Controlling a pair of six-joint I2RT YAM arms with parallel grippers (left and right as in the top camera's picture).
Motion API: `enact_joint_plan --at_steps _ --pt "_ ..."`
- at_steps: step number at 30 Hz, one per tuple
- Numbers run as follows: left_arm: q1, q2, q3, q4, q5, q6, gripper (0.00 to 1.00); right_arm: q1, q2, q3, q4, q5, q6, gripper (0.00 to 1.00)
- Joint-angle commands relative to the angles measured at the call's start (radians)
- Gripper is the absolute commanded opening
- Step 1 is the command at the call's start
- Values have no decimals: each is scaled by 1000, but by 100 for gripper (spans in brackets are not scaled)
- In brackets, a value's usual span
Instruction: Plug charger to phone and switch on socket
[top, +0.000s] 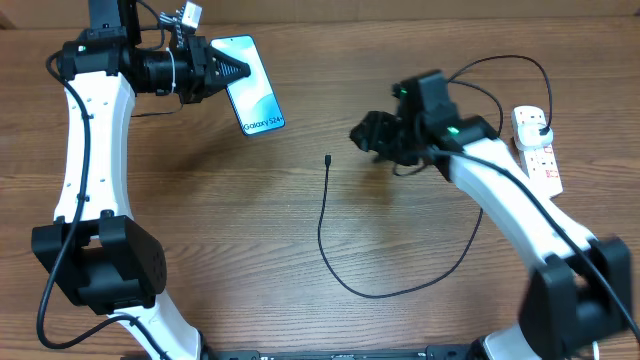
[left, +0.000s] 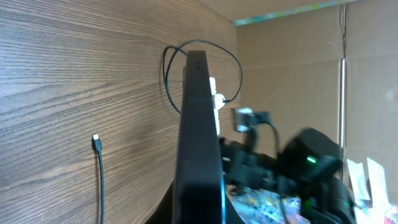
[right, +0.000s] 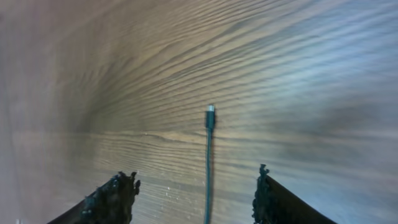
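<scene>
The phone (top: 256, 88), its screen lit blue, is held off the table at the back left with my left gripper (top: 238, 72) shut on its left edge. The left wrist view shows the phone (left: 199, 137) edge-on as a black bar. The charger cable (top: 322, 225) lies on the table, and its connector tip (top: 329, 158) points away from me. My right gripper (top: 362, 133) hovers open just right of that tip. In the right wrist view the tip (right: 211, 111) lies ahead and the cable runs back between the open fingers (right: 118, 194). The socket (top: 542, 158) lies at the far right with the white plug (top: 537, 124) in it.
The cable loops toward the table's front edge (top: 375, 294), then passes under my right arm (top: 500, 190) to the socket. Cardboard walls (left: 298, 68) stand round the table. In the left wrist view the right arm (left: 305, 162) shows behind the phone.
</scene>
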Motion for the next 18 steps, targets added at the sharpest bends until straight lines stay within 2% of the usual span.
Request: enact_joint_plan --at_steps 1,2,4,11,15,18 --pt "26 -4 10 -1 57 -29 4 16 100 48 38 -88 -37 56" --pt "30 -4 10 -5 57 -29 4 19 134 48 66 -109 -30 50" --pt "33 -4 9 -11 57 -29 4 28 172 47 93 -109 -17 46" --pt "32 -4 9 -11 56 -29 4 74 269 47 169 -105 -17 41" --pt "32 -4 10 -19 56 -29 4 79 314 47 175 -105 -13 34" --pt "32 -4 10 -23 56 -28 4 79 331 47 175 -105 -10 32"
